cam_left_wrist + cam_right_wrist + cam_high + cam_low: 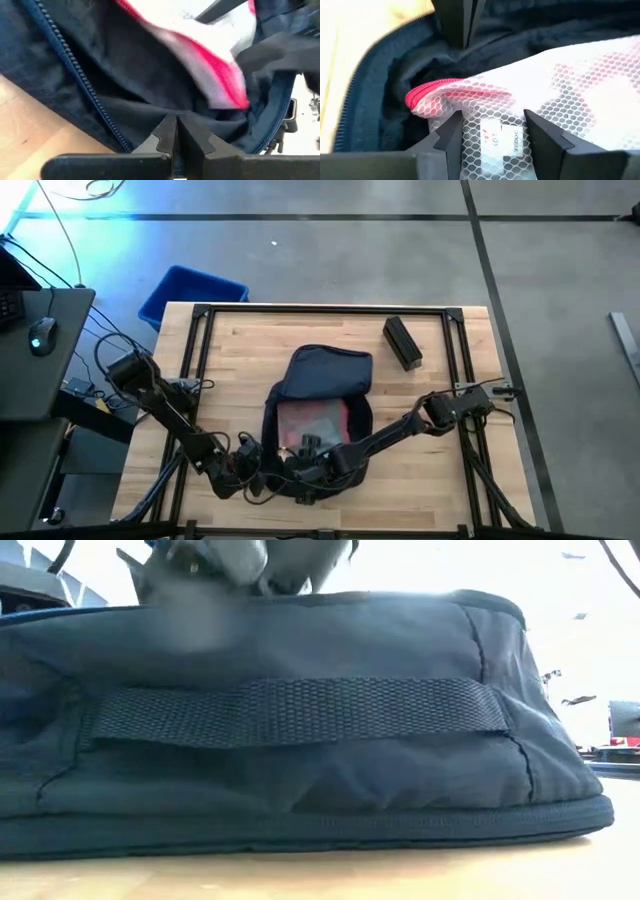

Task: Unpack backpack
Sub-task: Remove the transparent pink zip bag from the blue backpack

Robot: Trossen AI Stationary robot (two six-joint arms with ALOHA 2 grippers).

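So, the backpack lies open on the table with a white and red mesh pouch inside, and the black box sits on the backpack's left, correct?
Not quite: the high view shows the black box to the right of the backpack. The white and red mesh pouch inside is correct.

Navy backpack (322, 370); red-trimmed white mesh pouch (555, 95).

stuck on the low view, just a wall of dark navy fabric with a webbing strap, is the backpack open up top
Observer: Yes. From above, the dark navy soft fabric backpack has its flap folded back, and a white mesh pouch with red trim lies inside.
Operator: where's the right gripper
Observer: The right gripper is inside the opening, jaws on either side of the pouch's labelled end.
Operator: and the left
Observer: The left gripper is shut at the bag's zippered rim, on the near side.
Operator: anything else on the table
Observer: A small black rectangular box lies beyond the backpack, toward the right arm's side.
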